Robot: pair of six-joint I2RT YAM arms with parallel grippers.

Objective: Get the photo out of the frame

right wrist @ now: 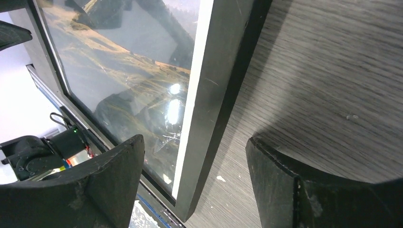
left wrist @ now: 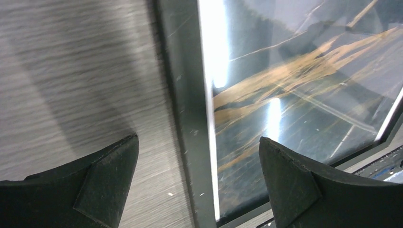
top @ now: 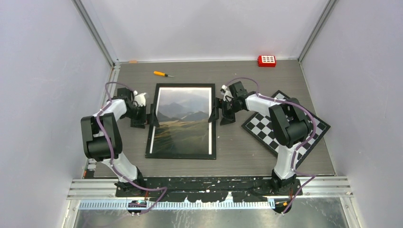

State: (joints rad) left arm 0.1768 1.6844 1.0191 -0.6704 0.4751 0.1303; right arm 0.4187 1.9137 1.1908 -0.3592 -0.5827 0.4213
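Low in each wrist view the claw stands wide open and holds nothing. The left gripper (left wrist: 197, 190) has the left rail of the frame (left wrist: 187, 118) between its fingers, and the right gripper (right wrist: 195, 190) has the right rail. The photo (top: 183, 121) lies face up inside, in the middle of the top view. I think a grip on so thin a rail may slip, and the tilted frame could slide onto the checkerboard (top: 260, 127). All three views show this straddling; only the top view shows the screwdriver (top: 163, 74), upper middle.
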